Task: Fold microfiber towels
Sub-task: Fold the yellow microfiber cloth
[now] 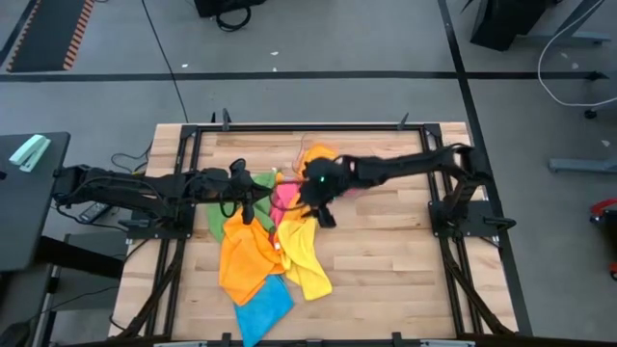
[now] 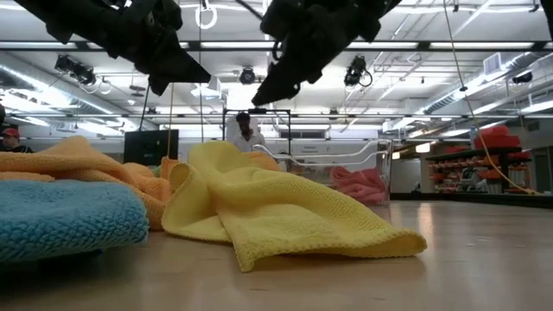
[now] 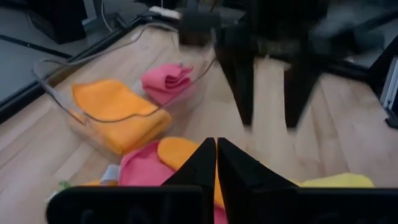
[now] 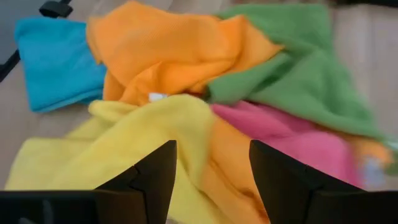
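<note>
A loose pile of microfiber towels lies on the table: green (image 1: 216, 220), orange (image 1: 246, 255), yellow (image 1: 306, 258), blue (image 1: 261, 309) and pink (image 1: 285, 198). My left gripper (image 1: 255, 204) hangs shut over the pile's left part, above the towels (image 3: 216, 163). My right gripper (image 1: 326, 214) stands open over the pile's right part, with nothing between its fingers (image 4: 213, 168); yellow (image 4: 124, 143), orange (image 4: 168, 50), green (image 4: 298, 68), pink (image 4: 292, 140) and blue (image 4: 53, 62) cloth lie below it. In the low view both grippers hang clear above the yellow towel (image 2: 276, 212).
A clear plastic tray (image 3: 59, 93) stands at the table's far side, behind the pile. It holds a folded orange towel (image 3: 118, 115) and a folded pink towel (image 3: 166, 79). Bare wood (image 1: 395, 260) lies to the right of the pile. A person (image 2: 246, 131) stands beyond the table.
</note>
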Available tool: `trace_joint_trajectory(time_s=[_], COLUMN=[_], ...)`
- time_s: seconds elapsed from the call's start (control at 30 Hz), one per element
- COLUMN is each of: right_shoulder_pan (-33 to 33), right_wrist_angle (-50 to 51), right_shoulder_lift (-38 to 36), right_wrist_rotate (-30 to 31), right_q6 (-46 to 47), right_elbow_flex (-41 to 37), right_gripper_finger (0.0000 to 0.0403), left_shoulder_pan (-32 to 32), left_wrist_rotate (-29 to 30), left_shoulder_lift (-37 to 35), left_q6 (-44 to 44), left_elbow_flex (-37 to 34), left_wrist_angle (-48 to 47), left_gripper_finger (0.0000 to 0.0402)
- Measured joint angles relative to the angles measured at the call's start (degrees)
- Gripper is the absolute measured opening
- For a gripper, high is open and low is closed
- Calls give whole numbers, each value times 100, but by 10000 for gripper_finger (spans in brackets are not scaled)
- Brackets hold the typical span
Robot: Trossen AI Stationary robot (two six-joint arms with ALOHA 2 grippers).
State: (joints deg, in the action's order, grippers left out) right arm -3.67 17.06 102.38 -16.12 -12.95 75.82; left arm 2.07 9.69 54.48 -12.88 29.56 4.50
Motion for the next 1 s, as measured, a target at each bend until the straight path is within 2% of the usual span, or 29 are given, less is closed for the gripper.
trace_joint_trajectory(time_s=[0.13,0.3,0.5,0.63,0.87,1.0], right_shoulder_pan=[256,416,421,425,425,425], right_wrist_angle=[-525,-937,-1091,-1143,-1109,-640], right_shoulder_lift=[435,850,1123,1151,1038,710], right_wrist_rotate=[47,770,804,800,800,896], right_q6=[371,388,648,747,716,547], right_elbow_flex=[-112,-115,-115,-115,-110,-110], right_gripper_finger=[211,211,200,153,22,10], left_shoulder_pan=[0,0,0,0,0,0], left_wrist_rotate=[0,0,1,0,0,0], left_shoulder_lift=[0,0,0,0,0,0], left_q6=[7,60,135,197,217,216], left_elbow_flex=[2,2,2,2,2,2], left_wrist_angle=[216,253,247,246,246,239], left_gripper_finger=[15,17,24,18,14,23])
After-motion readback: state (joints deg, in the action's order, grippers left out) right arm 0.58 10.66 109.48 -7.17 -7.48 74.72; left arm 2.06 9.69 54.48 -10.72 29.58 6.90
